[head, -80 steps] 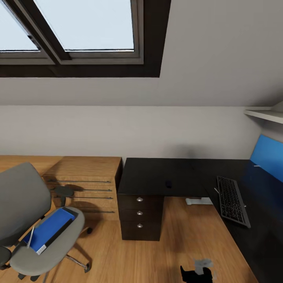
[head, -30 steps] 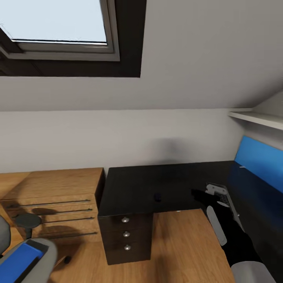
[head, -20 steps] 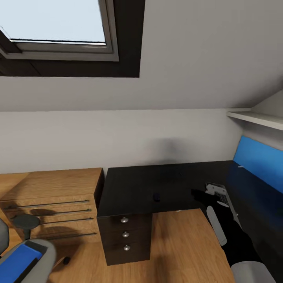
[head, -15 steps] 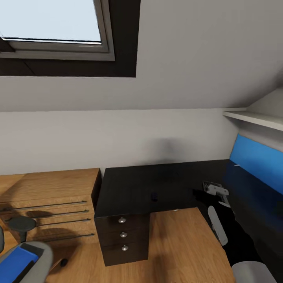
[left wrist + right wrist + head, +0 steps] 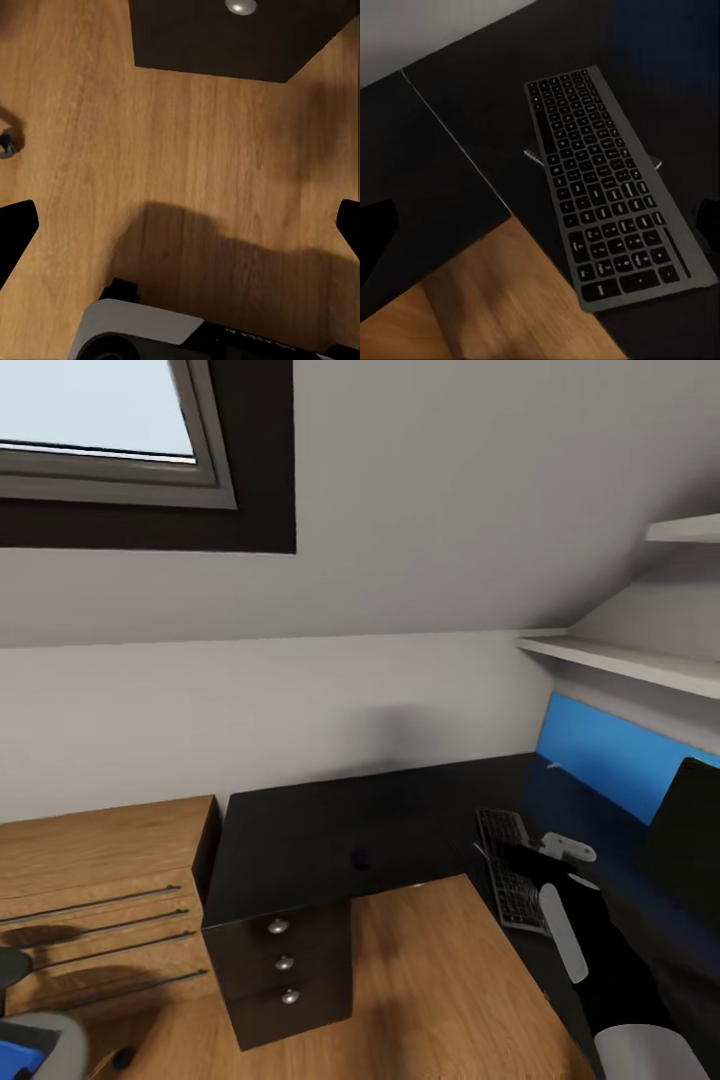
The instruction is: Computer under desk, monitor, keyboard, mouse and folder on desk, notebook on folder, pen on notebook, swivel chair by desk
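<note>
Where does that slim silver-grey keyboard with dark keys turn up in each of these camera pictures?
Head view: slim silver-grey keyboard lies right of centre on the glossy black desk, partly behind the right arm.
Right wrist view: keyboard runs diagonally across the middle.
Left wrist view: not in it.
Shared landmark: the black desk top's edge against the wooden floor.

One desk (image 5: 330, 840); one keyboard (image 5: 508, 868), below and ahead of the right pincer (image 5: 520, 852). Three round silver knobs (image 5: 285, 963) on one drawer unit (image 5: 285, 970). One small dark item (image 5: 360, 857) on the desk top. Two wall shelves (image 5: 620, 660). One skylight window (image 5: 100, 420). One wooden low cabinet (image 5: 100, 900).
</note>
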Tool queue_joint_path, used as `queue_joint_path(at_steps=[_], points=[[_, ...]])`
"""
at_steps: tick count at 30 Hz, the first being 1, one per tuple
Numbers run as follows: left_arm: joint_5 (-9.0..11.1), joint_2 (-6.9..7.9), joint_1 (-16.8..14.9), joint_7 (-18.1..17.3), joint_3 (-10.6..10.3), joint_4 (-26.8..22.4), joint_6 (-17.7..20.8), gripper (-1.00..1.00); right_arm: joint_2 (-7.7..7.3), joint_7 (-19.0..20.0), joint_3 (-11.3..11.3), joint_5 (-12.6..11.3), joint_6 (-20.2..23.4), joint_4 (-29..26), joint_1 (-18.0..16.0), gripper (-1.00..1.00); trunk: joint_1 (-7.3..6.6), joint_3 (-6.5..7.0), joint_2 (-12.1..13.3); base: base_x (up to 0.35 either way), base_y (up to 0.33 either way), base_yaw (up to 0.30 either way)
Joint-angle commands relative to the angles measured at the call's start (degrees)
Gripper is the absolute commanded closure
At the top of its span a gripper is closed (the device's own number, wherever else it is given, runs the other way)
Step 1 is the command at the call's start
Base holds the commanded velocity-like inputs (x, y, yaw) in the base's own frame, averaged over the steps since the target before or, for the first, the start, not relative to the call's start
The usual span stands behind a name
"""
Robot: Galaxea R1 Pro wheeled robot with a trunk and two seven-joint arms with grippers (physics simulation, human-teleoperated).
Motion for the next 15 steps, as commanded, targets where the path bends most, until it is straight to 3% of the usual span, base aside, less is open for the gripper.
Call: queue_joint_path(at_steps=[1, 8, 15], points=[[0.33, -0.01, -0.05, -0.09, -0.11, 0.06, -0.18, -1.00, -0.02, -0.45, -0.06, -0.59, 0.24, -0.02, -0.04, -1.00, 0.03, -0.13, -0.11, 0.000, 0.000, -0.263], [0.33, -0.01, -0.05, -0.09, -0.11, 0.06, -0.20, -1.00, -0.02, -0.46, -0.48, -0.65, 1.43, 0.67, -0.04, -1.00, 0.03, -0.35, -0.11, 0.000, 0.000, -0.254], [0.33, 0.06, -0.05, -0.09, -0.11, 0.06, -0.20, -1.00, -0.02, -0.39, -0.79, -0.55, 1.59, 1.09, -0.04, -1.00, 0.03, -0.65, -0.11, 0.185, 0.000, -0.066]])
